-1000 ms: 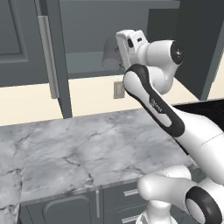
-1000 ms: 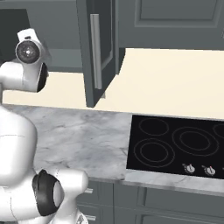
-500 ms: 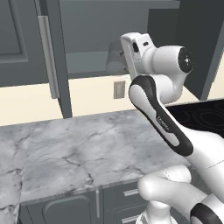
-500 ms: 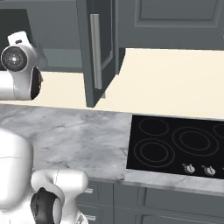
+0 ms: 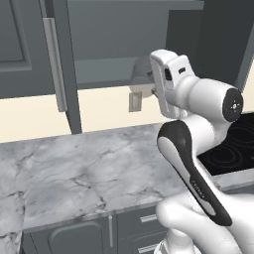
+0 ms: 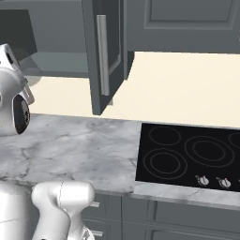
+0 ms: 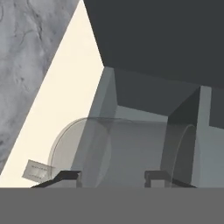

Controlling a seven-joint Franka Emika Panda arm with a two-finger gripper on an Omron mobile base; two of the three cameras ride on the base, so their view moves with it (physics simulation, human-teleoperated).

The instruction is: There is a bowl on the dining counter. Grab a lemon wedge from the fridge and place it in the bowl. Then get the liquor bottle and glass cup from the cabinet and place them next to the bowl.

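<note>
The open dark grey cabinet door stood edge-on from the wall cabinet, its long pale metal handle facing left in the left base view; in the right base view another open door, at the cabinet's other side, hung over the back of the grey-veined marble counter. The counter top lay bare and wide in front of the cream wall, with the black glass cooktop set into it to the right. A small grey wall outlet sat just below the cabinet's floor.

In front of the open grey cabinet's lower edge, the gripper held a clear glass cup, partly hidden behind the robot's hand. In the hand view the translucent cylindrical glass cup lay sideways across the picture, one round end towards the cream wall and the other towards the dark cabinet interior. It was lifted off the shelf.

The white arm rose from the lower right of the left base view, elbow bent above the counter, with the hand raised to the cabinet's lower edge. The two-finger gripper had its dark fingertips standing apart on either side of the cup's body, jaws closed against the cup.
</note>
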